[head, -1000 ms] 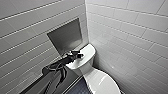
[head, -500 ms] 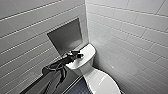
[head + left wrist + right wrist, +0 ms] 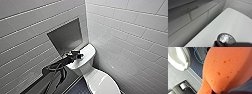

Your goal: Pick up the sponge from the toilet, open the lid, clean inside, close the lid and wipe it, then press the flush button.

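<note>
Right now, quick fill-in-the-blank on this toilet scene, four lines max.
1. The chrome flush button sits on top of the ____ of the toilet.
2. The sponge is ____ in colour.
3. In the head view the lid is ____.
4. The gripper at the flush button belongs to the robot's ____ arm.
Missing words: cistern; orange; closed; left.

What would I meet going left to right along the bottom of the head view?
Left arm → dark floor → lid → tiled wall.
</note>
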Tool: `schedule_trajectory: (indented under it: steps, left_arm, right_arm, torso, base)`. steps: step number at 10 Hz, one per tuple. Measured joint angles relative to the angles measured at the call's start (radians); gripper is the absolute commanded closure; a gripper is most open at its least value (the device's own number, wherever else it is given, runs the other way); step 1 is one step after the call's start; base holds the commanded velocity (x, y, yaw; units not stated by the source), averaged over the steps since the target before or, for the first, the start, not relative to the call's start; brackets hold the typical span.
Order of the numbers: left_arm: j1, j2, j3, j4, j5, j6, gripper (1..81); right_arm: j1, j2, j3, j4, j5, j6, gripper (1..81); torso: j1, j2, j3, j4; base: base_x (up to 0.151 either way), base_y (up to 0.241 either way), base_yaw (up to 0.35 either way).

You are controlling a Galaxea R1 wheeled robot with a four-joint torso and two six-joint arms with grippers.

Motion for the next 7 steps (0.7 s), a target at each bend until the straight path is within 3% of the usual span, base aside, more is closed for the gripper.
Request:
schedule_trajectory:
  steps: [7]
  left_arm:
    - [0.001, -0.043, 0.114, 0.002, 0.026, 0.002, 81.1]
  right_arm:
    - [0.0, 0.0, 0.0, 0.0, 0.0, 0.0, 81.1]
  torso:
    - [0.0, 0.0, 0.0, 0.0]
  base:
    - [0.0, 0.0, 0.0]
